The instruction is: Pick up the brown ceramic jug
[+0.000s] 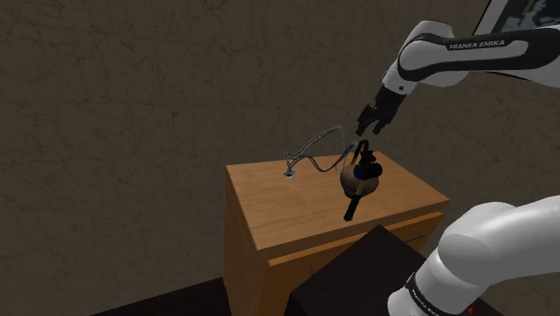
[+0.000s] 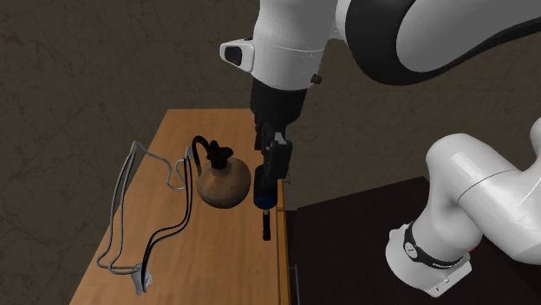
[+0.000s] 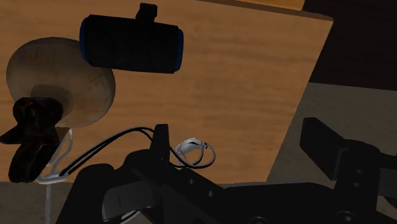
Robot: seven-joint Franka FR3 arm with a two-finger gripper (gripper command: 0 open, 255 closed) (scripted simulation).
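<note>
And there it is: FRANKA EMIKA!
White capitals on the dark band of the arm link, up behind the claw; marks on the base ring, well behind it, too small to read.

I work in a dim room. Behind my desk stands a wall, grey-brown with blotchy marks all over. The desk is a boxy thing of warm light-brown wood with a flat top. Its back edge sits close to the wall. The floor beside it looks blackish brown.
</note>
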